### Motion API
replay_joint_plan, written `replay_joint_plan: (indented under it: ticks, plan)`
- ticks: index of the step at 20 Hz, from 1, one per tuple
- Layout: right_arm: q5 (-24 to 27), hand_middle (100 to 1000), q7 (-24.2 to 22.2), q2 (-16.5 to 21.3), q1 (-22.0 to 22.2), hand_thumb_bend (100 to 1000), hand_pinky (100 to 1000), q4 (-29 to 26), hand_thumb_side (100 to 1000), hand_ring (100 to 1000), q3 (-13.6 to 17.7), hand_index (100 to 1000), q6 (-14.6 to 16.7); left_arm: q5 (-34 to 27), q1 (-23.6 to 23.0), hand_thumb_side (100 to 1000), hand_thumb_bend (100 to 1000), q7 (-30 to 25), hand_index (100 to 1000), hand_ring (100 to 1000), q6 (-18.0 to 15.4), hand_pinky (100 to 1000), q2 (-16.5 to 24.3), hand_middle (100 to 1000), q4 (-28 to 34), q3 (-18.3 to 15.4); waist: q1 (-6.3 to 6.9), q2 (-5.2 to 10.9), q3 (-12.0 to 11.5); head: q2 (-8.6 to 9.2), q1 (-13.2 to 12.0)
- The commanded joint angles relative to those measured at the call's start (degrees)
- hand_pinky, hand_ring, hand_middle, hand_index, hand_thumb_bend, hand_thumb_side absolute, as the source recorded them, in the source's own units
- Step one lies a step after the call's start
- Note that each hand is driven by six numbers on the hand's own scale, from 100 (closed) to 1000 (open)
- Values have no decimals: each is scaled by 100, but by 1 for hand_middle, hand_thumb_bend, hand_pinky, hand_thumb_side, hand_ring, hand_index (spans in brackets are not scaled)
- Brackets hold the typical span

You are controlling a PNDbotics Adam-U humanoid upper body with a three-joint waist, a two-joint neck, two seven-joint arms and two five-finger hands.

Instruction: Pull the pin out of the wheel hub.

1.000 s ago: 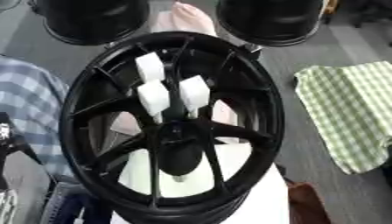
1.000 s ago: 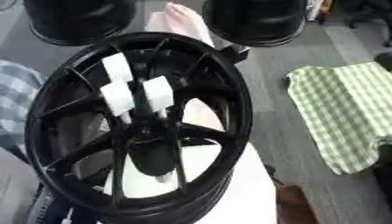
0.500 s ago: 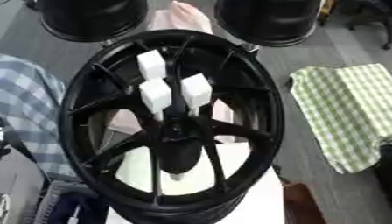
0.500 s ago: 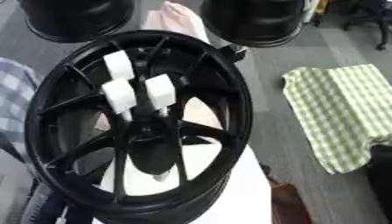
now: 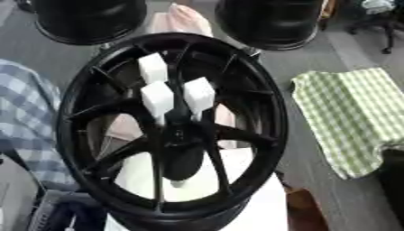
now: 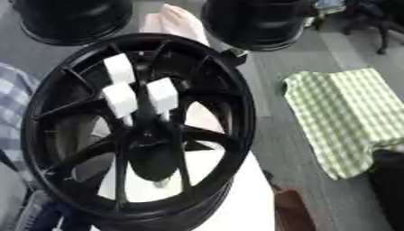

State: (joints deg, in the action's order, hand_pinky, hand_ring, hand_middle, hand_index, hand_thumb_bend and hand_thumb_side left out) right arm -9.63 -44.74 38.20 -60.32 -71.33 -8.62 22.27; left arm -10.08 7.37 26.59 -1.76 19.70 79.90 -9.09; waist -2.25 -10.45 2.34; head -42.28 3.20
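Note:
A large black wheel hub (image 5: pixel 260 113) with thin spokes lies flat in the middle of both eye views, on a white surface (image 5: pixel 256 203). Three white block-shaped pins stand on its spokes near the centre: one at the back (image 5: pixel 152 67), one on the left (image 5: pixel 158 98) and one on the right (image 5: pixel 199 94). The dark centre boss (image 5: pixel 180 135) sits just in front of them, and a small pale stub (image 5: pixel 177 182) shows below it. Neither of my hands appears in either view.
Two black wheels stand at the back, left (image 5: pixel 87 20) and right (image 5: pixel 272 20), with a pink object (image 5: pixel 185 20) between them. A green checked cloth (image 5: pixel 355 117) lies on the right, a blue checked cloth (image 5: pixel 28 117) on the left. A dark shape (image 6: pixel 388 180) sits at the right edge.
The whole picture has shifted a little, so the camera moved. The hub and its three white pins keep their places relative to each other.

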Motion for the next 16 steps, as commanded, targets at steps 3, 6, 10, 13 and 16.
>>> replay_joint_plan:
  ticks: [3, 6, 10, 13, 16]
  plan:
    - [-174, 714, -362, -501, -172, 629, 764, 83, 293, 797, -118, 800, 252, 41, 49, 571, 439, -53, 727, 605, 21, 621, 168, 528, 29, 6, 8, 180, -39, 29, 218]
    - [-390, 730, -509, -739, -215, 622, 785, 29, 323, 803, -232, 809, 297, 51, 62, 571, 440, -78, 727, 605, 38, 621, 159, 528, -6, 15, 15, 201, -45, -22, 222]
    - [-979, 735, -474, -958, -337, 637, 800, -20, 332, 804, -342, 812, 342, 69, 86, 572, 439, -105, 727, 605, 48, 621, 141, 529, -40, 29, 20, 218, -70, -79, 296]
    - [-1238, 729, -298, -1089, -292, 638, 791, -102, 336, 800, -416, 808, 314, 76, 124, 572, 439, -120, 726, 605, 57, 621, 113, 528, -67, 56, 15, 237, -121, -80, 357]
    - [-1366, 719, -67, -1227, -195, 644, 767, -164, 337, 794, -501, 804, 134, 63, 188, 575, 442, -169, 726, 605, 89, 621, 52, 528, -132, 111, 31, 284, -215, -132, 425]
